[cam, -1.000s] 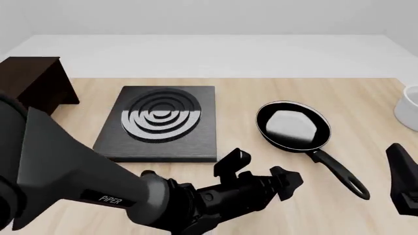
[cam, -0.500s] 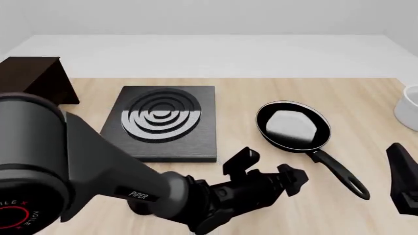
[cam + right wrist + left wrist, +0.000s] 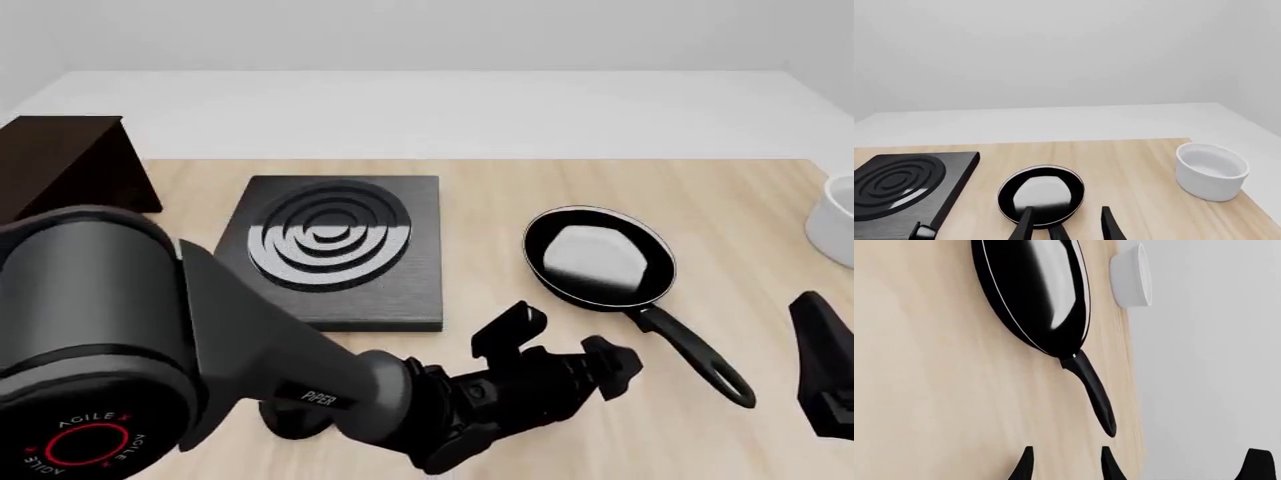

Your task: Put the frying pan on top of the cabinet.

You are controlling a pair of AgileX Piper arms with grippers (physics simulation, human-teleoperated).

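The frying pan (image 3: 598,258) lies on the table right of centre, its long handle (image 3: 694,348) pointing toward the near right. My left gripper (image 3: 567,342) hovers open just left of the handle and in front of the pan, holding nothing. In the left wrist view the pan (image 3: 1037,290) and its handle (image 3: 1094,392) lie beyond the open fingertips (image 3: 1026,465). My right gripper (image 3: 1066,227) is open and empty, looking at the pan (image 3: 1042,194). It sits at the right edge in the front view. The dark brown cabinet (image 3: 67,165) stands at the far left.
A flat black stove plate (image 3: 327,245) with concentric rings lies between cabinet and pan. A white bowl (image 3: 838,230) sits at the table's right edge, also in view as the bowl (image 3: 1211,170). The left arm's big body fills the near left.
My left arm has swung further in, carrying its open gripper a little to the right toward the pan handle. The pan and the right arm have not moved.
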